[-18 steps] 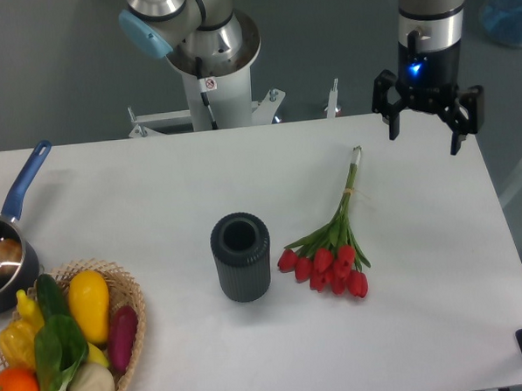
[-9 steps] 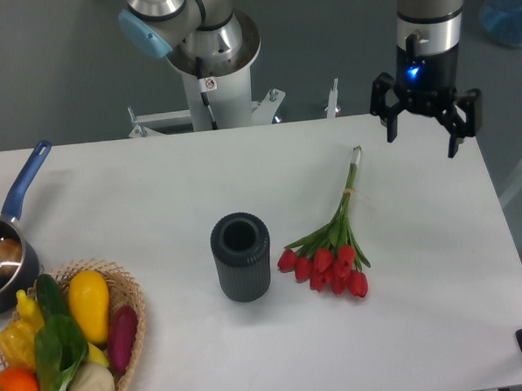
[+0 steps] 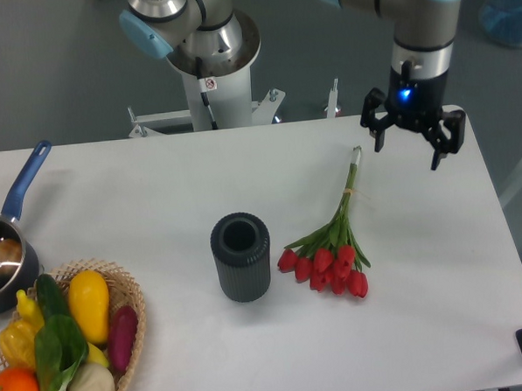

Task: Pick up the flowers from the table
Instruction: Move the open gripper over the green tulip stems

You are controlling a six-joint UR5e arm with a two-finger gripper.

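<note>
The flowers (image 3: 334,244), a tied bunch of red tulips, lie flat on the white table (image 3: 156,192) right of centre. Their red heads point toward the front and the thin green stems run back to an end near the far edge. My gripper (image 3: 407,153) hangs open above the table's far right part, just right of the stem ends and apart from them. Nothing is between its fingers.
A dark ribbed cylindrical vase (image 3: 240,256) stands upright just left of the tulip heads. A wicker basket (image 3: 126,294) of vegetables and fruit sits at the front left. Behind it is a pot with a blue handle (image 3: 24,186). The arm's white base (image 3: 215,75) stands behind the table.
The gripper has shifted left and slightly toward the stem ends, staying open. The flowers have not moved.
</note>
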